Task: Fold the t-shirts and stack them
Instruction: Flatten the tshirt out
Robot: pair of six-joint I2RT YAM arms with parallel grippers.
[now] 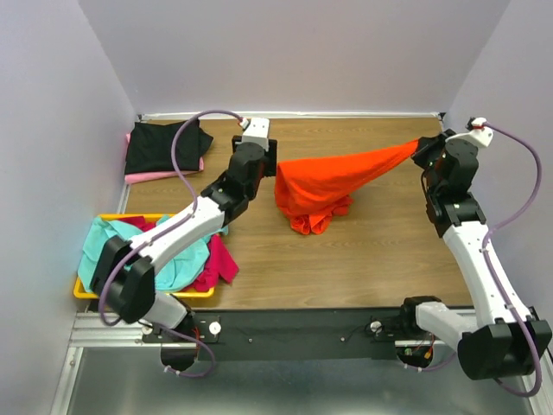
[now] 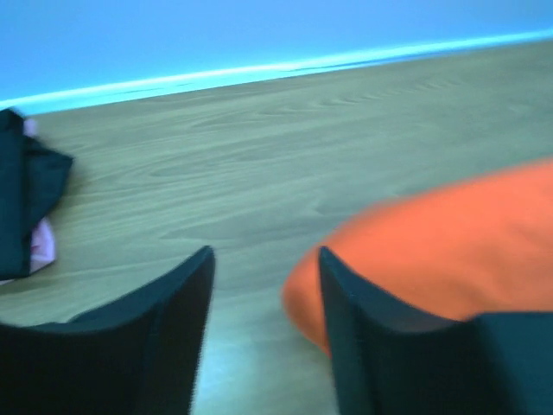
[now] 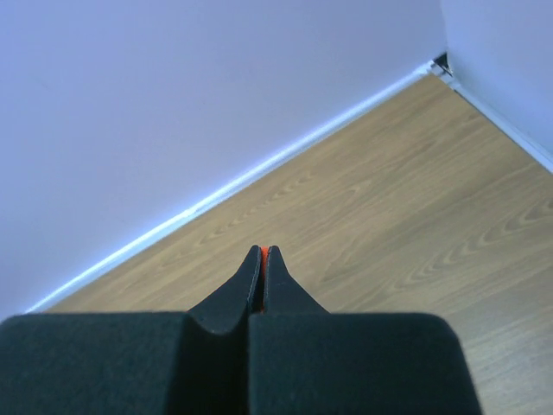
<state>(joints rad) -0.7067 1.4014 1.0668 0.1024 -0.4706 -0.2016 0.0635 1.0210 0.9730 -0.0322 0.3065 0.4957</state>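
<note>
Left arm: stretched forward from near-left base, elbow bent, forearm angled right and away. Left tool: fingers parted, pointing toward far wall, held well above the table. Right arm: runs up right side, wrist raised near far-right corner. Right tool: fingertips pressed together, pinching sliver of orange t-shirt, holding it aloft.
</note>
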